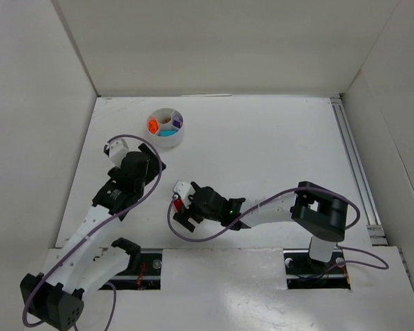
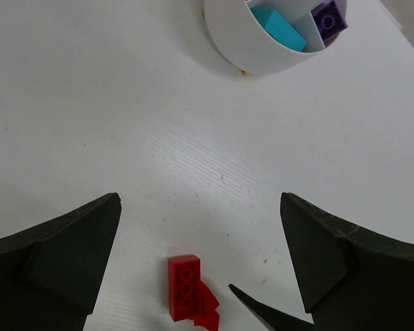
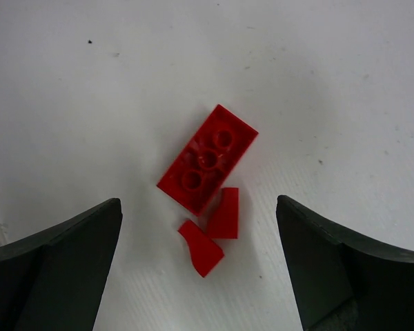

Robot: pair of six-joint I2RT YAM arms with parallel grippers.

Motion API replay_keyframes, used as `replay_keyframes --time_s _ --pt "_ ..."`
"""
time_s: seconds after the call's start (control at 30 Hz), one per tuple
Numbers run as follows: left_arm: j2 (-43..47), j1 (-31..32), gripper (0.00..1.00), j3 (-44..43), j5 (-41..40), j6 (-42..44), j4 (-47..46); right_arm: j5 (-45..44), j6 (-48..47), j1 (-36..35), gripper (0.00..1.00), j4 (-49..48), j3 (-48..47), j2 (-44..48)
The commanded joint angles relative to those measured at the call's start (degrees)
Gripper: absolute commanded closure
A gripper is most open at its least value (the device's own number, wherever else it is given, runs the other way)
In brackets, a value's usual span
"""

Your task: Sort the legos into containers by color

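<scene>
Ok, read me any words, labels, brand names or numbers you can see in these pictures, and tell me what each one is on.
No text can be read in any view.
The red brick has no legible mark on its studs.
The white dish is plain.
The left arm and right arm show no readable label.
</scene>
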State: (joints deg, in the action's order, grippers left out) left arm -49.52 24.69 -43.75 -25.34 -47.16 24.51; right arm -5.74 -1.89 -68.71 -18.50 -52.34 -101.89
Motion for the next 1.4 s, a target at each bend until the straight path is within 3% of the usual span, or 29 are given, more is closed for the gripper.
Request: replay_keyframes --time_s 0.0,0.13,0.27,0.47,0.5,0.53,0.57,0.83,1.03,1.07,1.1,1.2,1.37 --pt "4.85 0.63 0.00 1.21 0.12 -2.76 -1.22 -3.14 3.47 -1.52 0.03 -3.82 -3.20 -2.17" --pt "6.19 0.63 0.00 2.35 0.12 -2.06 -1.22 -6.65 2.51 -1.52 0.06 -3.82 -6.72 -6.82" --pt "5.05 0.63 0.00 2.35 1.25 -1.45 -2.53 -6.66 2.51 -1.52 0.16 -3.82 -8.48 -9.82" --pt "4.52 0.63 0.00 2.35 1.87 -1.45 -2.54 -8.85 3.56 -1.52 0.49 -3.82 -6.04 -8.34" --pt "4.52 0.63 0.00 3.22 1.88 -1.45 -3.93 -9.55 3.56 -1.52 0.58 -3.82 -5.50 -8.33" --pt "4.52 0.63 0.00 3.75 2.66 -1.45 -4.64 -9.56 3.56 -1.52 0.74 -3.82 -4.89 -7.37" --pt "5.13 0.63 0.00 4.28 2.67 -1.45 -5.17 -10.08 3.56 -1.52 0.78 -3.82 -3.75 -6.32" --pt "6.18 0.63 0.00 5.77 8.99 1.97 -9.38 -8.07 -4.43 -1.52 0.88 -8.56 0.12 -0.43" --pt "9.34 0.63 0.00 11.83 25.41 6.20 -19.31 -5.34 -12.68 -1.52 0.88 -11.21 5.83 10.62" --pt "10.74 0.63 0.05 14.54 28.39 7.50 -24.46 -5.34 -13.74 -1.52 0.88 -11.21 6.71 12.40" --pt "11.54 0.63 0.05 16.05 35.99 9.87 -27.56 -5.34 -14.62 -1.52 0.88 -11.21 7.50 14.07" --pt "14.70 0.63 0.07 21.57 47.79 9.89 -38.17 -4.03 -17.44 -1.52 0.88 -10.25 8.74 19.87" --pt "18.66 0.63 0.17 26.87 56.27 7.96 -49.37 -3.50 -18.76 -1.52 0.88 -5.50 8.22 24.36"
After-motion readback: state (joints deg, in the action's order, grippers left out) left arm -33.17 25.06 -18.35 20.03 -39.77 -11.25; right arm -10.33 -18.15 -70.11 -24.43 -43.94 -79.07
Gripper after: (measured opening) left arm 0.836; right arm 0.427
